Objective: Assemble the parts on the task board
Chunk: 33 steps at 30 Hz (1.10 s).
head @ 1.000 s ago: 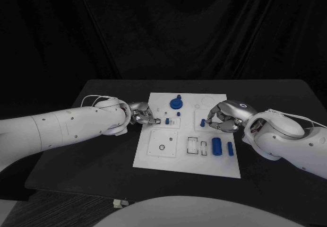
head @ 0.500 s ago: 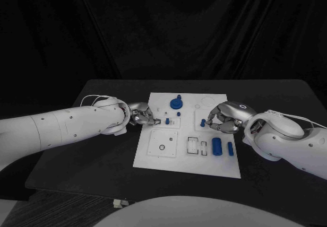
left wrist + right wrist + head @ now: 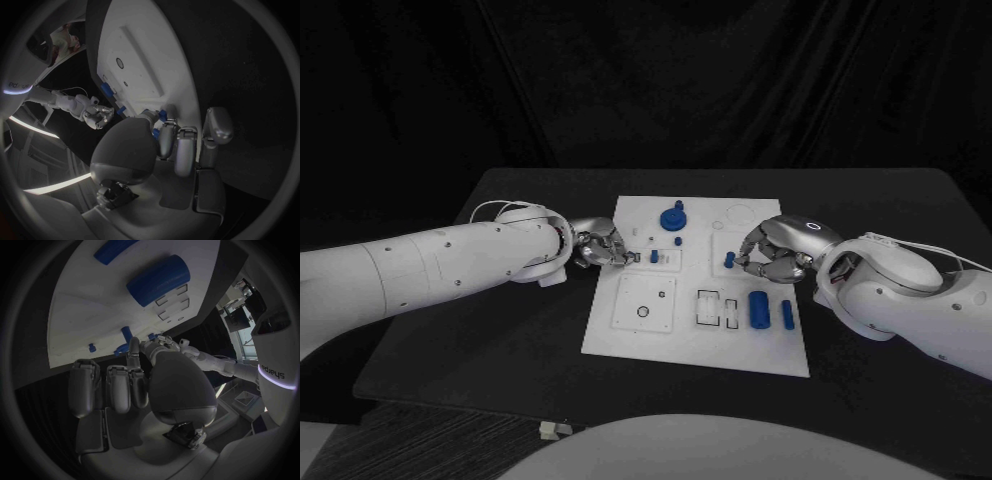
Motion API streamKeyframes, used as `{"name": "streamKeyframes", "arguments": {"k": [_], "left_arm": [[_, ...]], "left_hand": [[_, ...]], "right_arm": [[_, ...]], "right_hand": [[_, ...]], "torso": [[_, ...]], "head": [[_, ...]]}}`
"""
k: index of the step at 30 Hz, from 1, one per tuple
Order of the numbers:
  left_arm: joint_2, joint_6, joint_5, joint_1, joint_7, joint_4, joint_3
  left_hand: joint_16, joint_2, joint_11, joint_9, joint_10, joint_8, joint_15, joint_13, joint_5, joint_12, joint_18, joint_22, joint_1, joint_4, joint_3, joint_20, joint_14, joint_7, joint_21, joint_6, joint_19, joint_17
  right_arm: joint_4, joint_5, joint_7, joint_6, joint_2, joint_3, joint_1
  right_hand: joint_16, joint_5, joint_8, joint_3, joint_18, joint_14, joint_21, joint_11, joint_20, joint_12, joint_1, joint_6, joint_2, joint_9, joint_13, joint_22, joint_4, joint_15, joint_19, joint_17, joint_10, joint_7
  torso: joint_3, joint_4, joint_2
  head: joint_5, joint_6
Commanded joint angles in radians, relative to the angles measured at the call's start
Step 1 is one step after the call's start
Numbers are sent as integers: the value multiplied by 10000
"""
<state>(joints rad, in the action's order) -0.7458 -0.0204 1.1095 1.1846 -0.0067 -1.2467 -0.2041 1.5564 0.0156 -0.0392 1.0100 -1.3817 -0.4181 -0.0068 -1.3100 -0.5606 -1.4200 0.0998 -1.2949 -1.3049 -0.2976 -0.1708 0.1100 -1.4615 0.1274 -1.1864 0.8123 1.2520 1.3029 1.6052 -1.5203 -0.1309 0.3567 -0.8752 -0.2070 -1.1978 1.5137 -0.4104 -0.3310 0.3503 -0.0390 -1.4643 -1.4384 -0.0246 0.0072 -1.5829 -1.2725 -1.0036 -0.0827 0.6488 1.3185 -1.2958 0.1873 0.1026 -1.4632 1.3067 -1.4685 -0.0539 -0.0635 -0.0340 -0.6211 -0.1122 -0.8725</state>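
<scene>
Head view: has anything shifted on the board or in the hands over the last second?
Barely anything. The right hand is still at the small blue peg; whether it grips the peg is unclear. The left hand stays at the blue piece by the board's left edge. The other blue parts have not moved.

The right hand (image 3: 773, 252) has edged slightly toward the robot.
</scene>
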Motion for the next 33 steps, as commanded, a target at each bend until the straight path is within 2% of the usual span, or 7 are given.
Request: {"name": "streamKeyframes", "arguments": {"k": [1, 5, 10, 13, 24, 33], "left_arm": [[7, -741, -1, -122, 228, 28, -87], [2, -775, -4, -122, 320, 55, -87], [-4, -737, -6, -122, 378, 71, -87], [-7, -683, -6, -122, 398, 83, -87], [-47, -265, -7, -122, 428, 85, -86], [-126, 120, -8, -120, 611, 18, -84]], "left_hand": [[-92, -388, -134, -2228, 62, 1201, 119, -1298, 367, 87, -25, -1465, -550, 544, -1567, 30, -501, 1, -13, -441, -42, 2132], [-59, -705, -157, -2621, 26, 1217, 146, -1293, 1003, 35, -32, -1486, -495, 1053, -2971, 69, -546, 12, -143, -92, -10, 2164], [-15, -1047, -139, -2862, -67, 1174, 121, -1301, 1102, -34, -56, -1524, -321, 1834, -4153, 50, -635, 9, -353, 276, 75, 2239], [0, -1136, -140, -2938, -107, 1152, 115, -1298, 1099, -60, -69, -1538, -205, 2246, -4524, 49, -669, 16, -461, 366, 103, 2266], [45, -1066, -73, -2848, -220, 816, 60, -1307, 1346, -123, -95, -1582, -117, 2801, -4733, 2, -792, -58, -715, 762, 228, 2376], [52, -1111, -38, -2723, -197, 579, 23, -1253, 1310, -84, -96, -1584, -70, 3036, -4739, -33, -809, -90, -771, 863, 231, 2390]], "right_arm": [[5, -20, -180, -97, -13, 8, 28], [7, -19, -189, -120, -23, 8, 28], [12, -19, -205, -143, -30, 8, 28], [12, -19, -214, -152, -30, 8, 28], [22, -19, -246, -171, -39, 8, 28], [24, -19, -285, -212, -41, 8, 29]], "right_hand": [[-191, -197, 199, 108, 4, -755, 203, 48, 45, 121, -153, 163, 100, -166, 2523, -2236, -91, -13, -304, 969, -1023, 36], [-191, -197, 199, 108, 4, -755, 203, 48, 45, 121, -153, 163, 100, -166, 2523, -2236, -91, -13, -304, 969, -1023, 36], [-191, -197, 199, 108, 4, -755, 203, 48, 45, 121, -153, 163, 100, -166, 2523, -2236, -91, -13, -304, 969, -1023, 36], [-191, -197, 199, 108, 4, -755, 203, 48, 45, 121, -153, 163, 100, -166, 2523, -2236, -91, -13, -304, 969, -1023, 36], [-191, -205, 204, 108, 4, -755, 205, 50, 48, 121, -153, 156, 106, -175, 2523, -2236, -94, -16, -303, 971, -1023, 34], [-191, -208, 208, 107, 4, -755, 203, 51, 50, 121, -155, 151, 106, -181, 2523, -2237, -99, -17, -304, 972, -1023, 33]], "torso": [[2, -3, -4], [0, -2, -2], [0, -5, -3], [0, -1, -4], [1, -2, -3], [1, -2, -3]], "head": [[3, -2], [2, -2], [0, -2], [-5, -2], [13, -2], [25, -2]]}}
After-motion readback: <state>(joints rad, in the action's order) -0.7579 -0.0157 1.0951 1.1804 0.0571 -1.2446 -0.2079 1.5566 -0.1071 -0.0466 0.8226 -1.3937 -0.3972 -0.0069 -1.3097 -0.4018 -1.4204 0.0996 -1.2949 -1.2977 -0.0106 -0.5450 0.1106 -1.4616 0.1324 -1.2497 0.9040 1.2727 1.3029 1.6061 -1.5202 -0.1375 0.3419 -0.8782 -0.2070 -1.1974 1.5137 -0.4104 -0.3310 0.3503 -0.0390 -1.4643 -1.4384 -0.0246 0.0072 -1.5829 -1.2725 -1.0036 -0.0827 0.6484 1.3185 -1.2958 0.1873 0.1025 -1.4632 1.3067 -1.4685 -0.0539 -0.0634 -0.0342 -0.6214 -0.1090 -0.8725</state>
